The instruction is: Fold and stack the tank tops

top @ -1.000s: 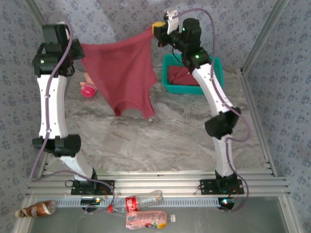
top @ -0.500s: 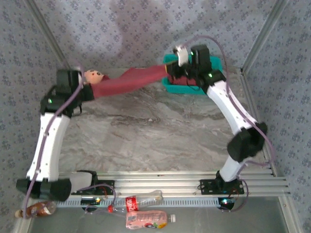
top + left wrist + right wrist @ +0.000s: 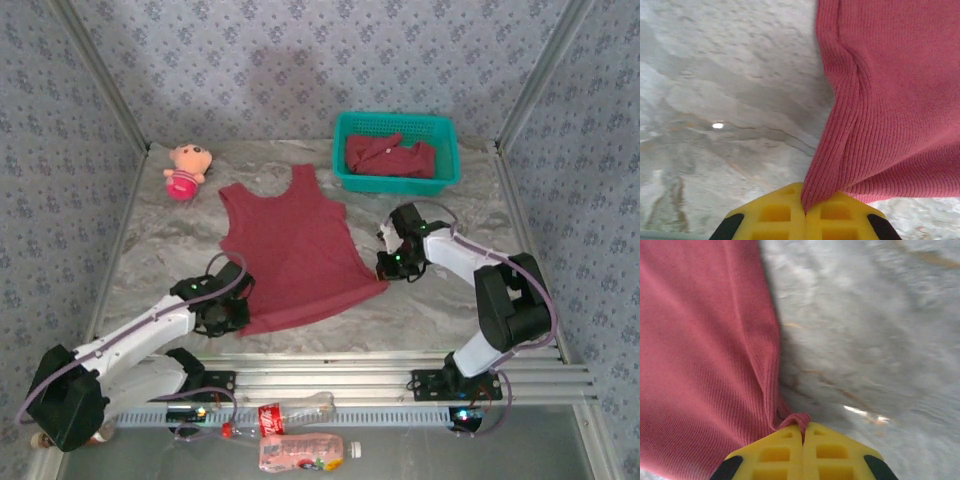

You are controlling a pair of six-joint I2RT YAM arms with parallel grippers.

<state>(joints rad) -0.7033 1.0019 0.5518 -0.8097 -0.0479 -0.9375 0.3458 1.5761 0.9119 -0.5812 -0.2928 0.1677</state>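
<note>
Pinching both hem corners of a flat tank top

The spread tank top (image 3: pixel 295 250) lies flat on the worktop (image 3: pixel 430 320), straps toward the far wall and hem toward the arms. The left hand (image 3: pixel 805 212) is clamped tight on the near left hem corner, and the right hand (image 3: pixel 802 442) is closed on the near right corner. Both are low at the worktop. A second tank top (image 3: pixel 390 157) lies crumpled in the teal basket (image 3: pixel 400 185) at the far right. A pink doll (image 3: pixel 186 170) sits at the far left.

A lab test cell — aluminium rails (image 3: pixel 330 372), marble-look tabletop (image 3: pixel 160 250), patterned backdrop walls (image 3: pixel 250 60) on three sides.
</note>
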